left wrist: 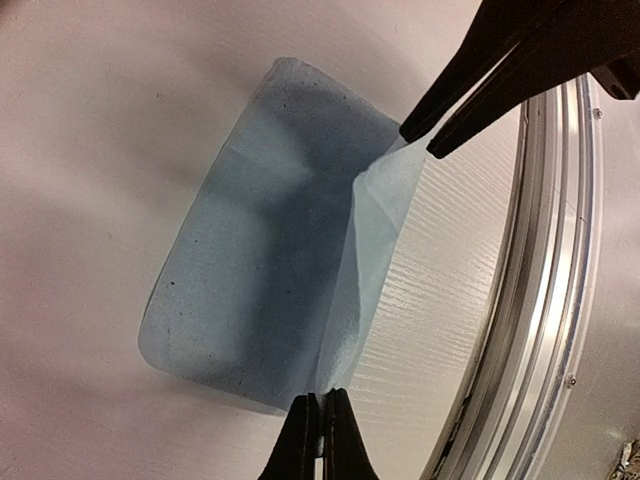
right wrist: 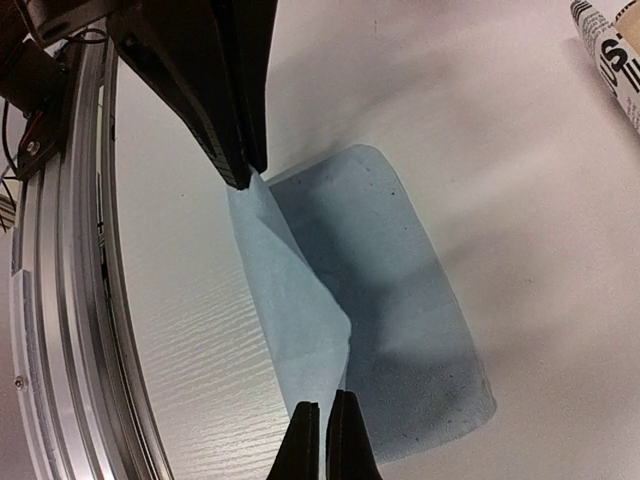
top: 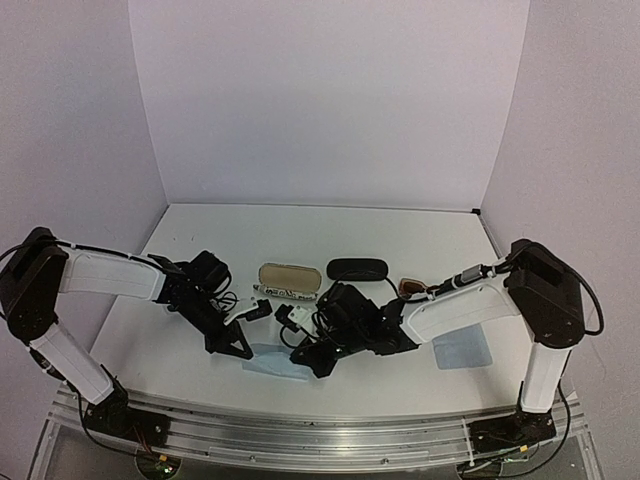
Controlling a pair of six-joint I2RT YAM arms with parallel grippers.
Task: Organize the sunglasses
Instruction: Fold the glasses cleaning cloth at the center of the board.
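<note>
While clamped down on the near edge of the blue cloth [left wrist: 250, 260] by the front rail [left wrist: 560, 250], with left gripper [left wrist: 320, 440] and right gripper [right wrist: 322, 430] each fully closed on a corner and lifting a fold, nowhere near any eyewear. Brown sunglasses [top: 412, 288] further back on the table [top: 300, 225], just right of the black case [top: 357, 268], close by the right arm. Can't pick out the white pair for sure among the arms. Probably light, stiff plastic with slick lenses and weak hinges. Better to grab across the bridge or top bar, not a lens. Easy on the squeeze, or risk a pop-out.
</note>
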